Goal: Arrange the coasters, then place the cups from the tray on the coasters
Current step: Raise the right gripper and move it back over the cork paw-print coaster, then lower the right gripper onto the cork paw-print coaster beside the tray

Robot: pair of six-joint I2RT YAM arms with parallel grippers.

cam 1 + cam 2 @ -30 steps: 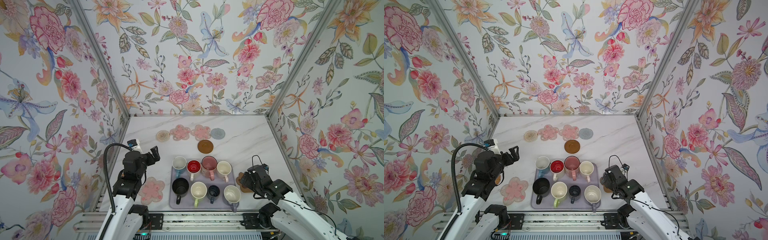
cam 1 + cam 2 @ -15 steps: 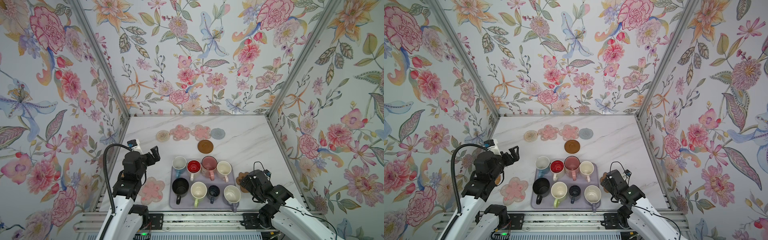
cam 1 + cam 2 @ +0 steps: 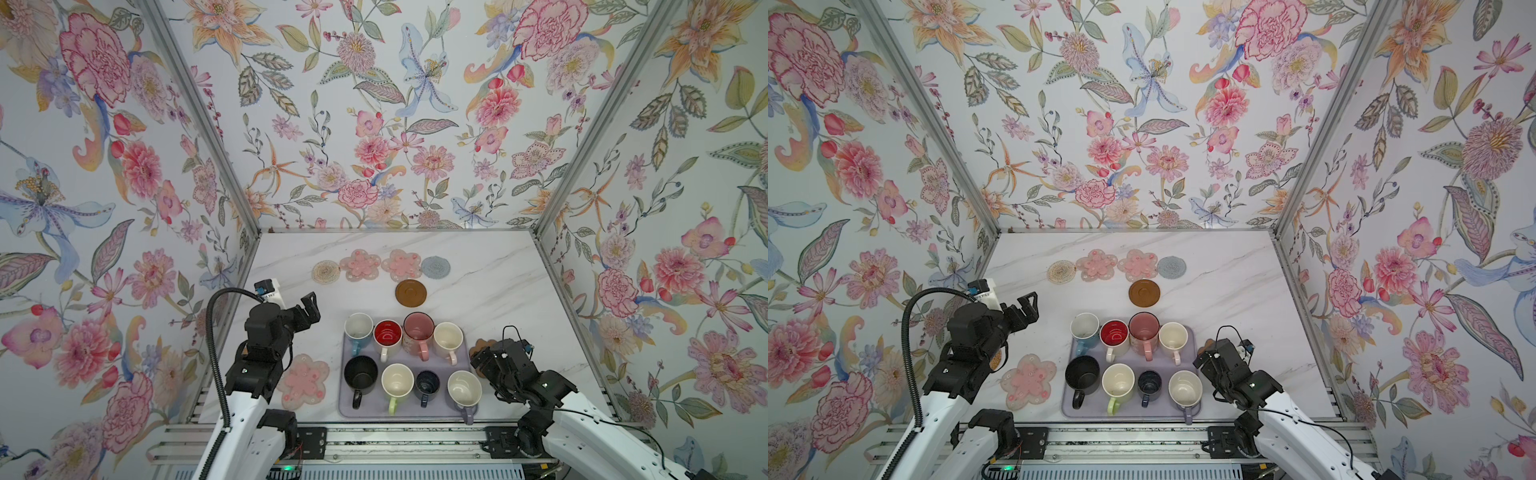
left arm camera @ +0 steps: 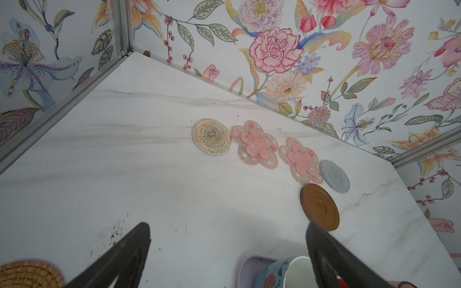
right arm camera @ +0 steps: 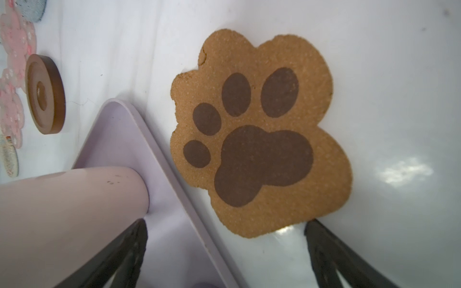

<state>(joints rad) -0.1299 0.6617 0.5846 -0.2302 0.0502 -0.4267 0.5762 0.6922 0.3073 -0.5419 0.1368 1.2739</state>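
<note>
Since your right gripper (image 5: 225, 224) has dropped over the paw-print coaster (image 5: 259, 139), jaws wide apart, you can grab it next.

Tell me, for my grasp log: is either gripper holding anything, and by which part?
Nothing is held: left gripper open above the table, right gripper open by the paw-print coaster.

Floral walls (image 3: 374, 124), white marble tabletop (image 3: 490, 291)

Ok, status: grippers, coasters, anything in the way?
Left gripper open, raised, empty. Right gripper open, low at the paw-print coaster. All eight cups on the tray. Tray rim and pale pink cup crowd one side of it.
</note>
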